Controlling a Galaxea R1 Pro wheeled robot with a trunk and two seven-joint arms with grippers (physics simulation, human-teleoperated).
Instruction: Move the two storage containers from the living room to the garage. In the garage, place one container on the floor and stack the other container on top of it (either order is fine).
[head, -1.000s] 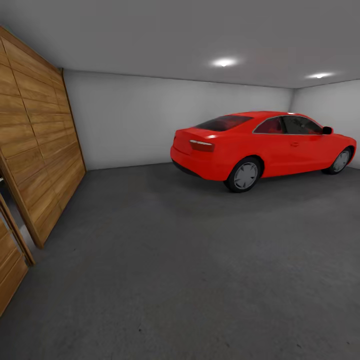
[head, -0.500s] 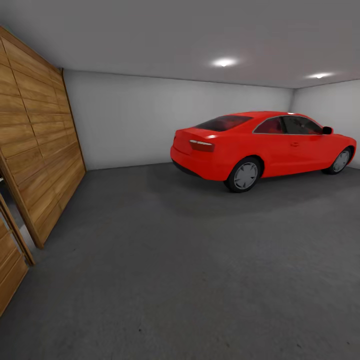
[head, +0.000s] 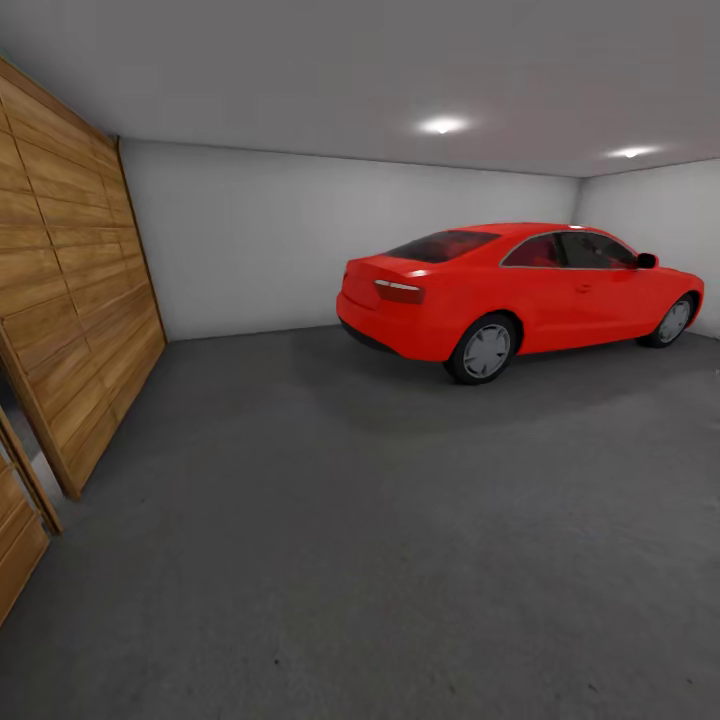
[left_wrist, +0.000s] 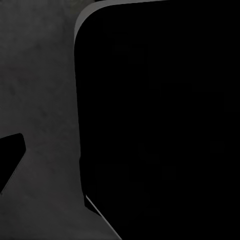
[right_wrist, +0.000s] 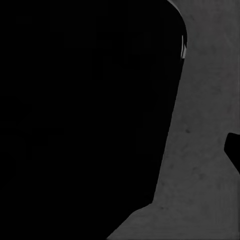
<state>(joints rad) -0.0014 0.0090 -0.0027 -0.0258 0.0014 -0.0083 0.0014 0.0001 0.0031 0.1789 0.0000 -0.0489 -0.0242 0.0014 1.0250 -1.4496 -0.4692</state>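
Dark grey mottled concrete floor (head: 380, 520) of the white-walled garage (head: 260, 240), with a red coupe car (head: 520, 295) parked at the far wall and a wood-panelled door (head: 70, 300) at left; storage containers unseen, finger state cannot be told.

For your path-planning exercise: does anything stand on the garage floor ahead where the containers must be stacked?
Nothing visible does: the dark grey floor ahead is open. The red coupe is parked far right, the wood-panelled door stands at left.
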